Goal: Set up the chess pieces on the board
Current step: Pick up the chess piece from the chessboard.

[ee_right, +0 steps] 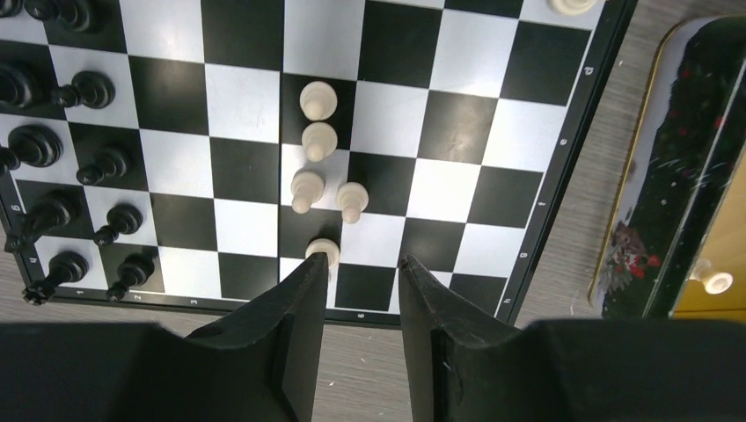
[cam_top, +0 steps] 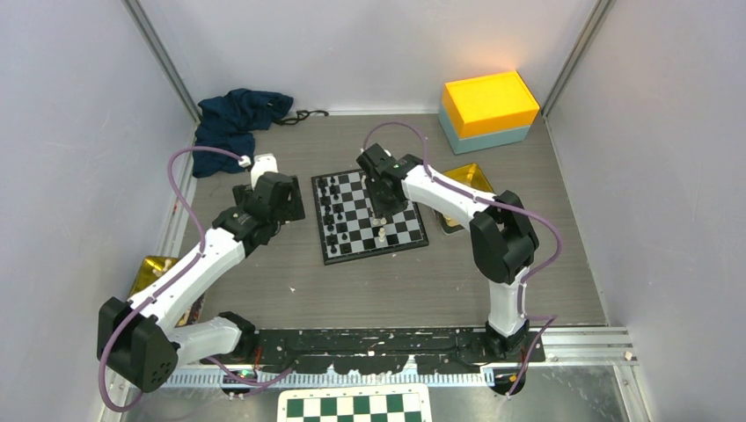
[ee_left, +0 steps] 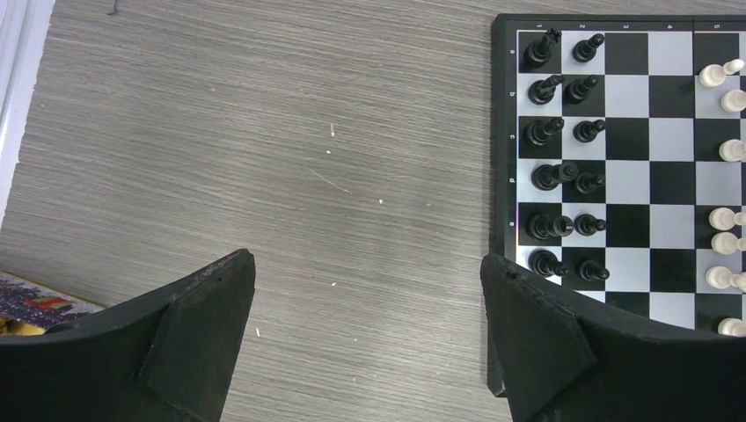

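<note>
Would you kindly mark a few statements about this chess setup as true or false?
1. Black pieces stand in two rows along one edge of the board. True.
2. The left jaws grip a white piece. False: they stand open over the table, holding nothing.
3. A yellow box sits on a teal box. True.
4. The right jaws hang beside the board. False: they hang above it, by white pieces.

board (ee_right: 457, 123) middle open, white pieces (ee_right: 318, 141) clustered beside right tool (ee_right: 362, 264)
</note>
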### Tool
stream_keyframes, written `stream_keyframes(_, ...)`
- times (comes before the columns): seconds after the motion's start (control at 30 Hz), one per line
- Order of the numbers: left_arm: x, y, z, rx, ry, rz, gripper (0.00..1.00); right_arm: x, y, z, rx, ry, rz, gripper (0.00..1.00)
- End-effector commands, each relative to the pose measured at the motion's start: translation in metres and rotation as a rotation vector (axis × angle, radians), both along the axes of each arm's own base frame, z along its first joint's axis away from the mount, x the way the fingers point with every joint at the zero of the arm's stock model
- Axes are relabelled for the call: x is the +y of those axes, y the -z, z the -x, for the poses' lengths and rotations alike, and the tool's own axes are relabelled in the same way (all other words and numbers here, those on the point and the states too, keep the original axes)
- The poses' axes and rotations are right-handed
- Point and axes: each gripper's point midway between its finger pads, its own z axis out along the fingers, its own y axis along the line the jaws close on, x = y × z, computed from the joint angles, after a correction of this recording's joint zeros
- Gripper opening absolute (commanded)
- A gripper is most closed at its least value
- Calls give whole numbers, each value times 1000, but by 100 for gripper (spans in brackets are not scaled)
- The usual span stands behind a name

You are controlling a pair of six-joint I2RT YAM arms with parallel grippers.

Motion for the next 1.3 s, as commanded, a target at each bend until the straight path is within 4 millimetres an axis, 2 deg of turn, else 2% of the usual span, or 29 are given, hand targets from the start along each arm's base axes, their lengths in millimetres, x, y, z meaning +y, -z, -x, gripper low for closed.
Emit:
stream_keyframes(0.0, -1, -18, -6, -72, -6, 38, 100, 6, -27, 4, -57, 15, -57, 41)
stream_keyframes(0.47, -1, -19, -5, -74, -3, 38, 100, 15, -17, 23, -29, 2, -58, 41)
stream_keyframes(1.27, -1, -16, -7, -68, -4, 31, 100, 23, 2, 31, 13, -18, -59, 41)
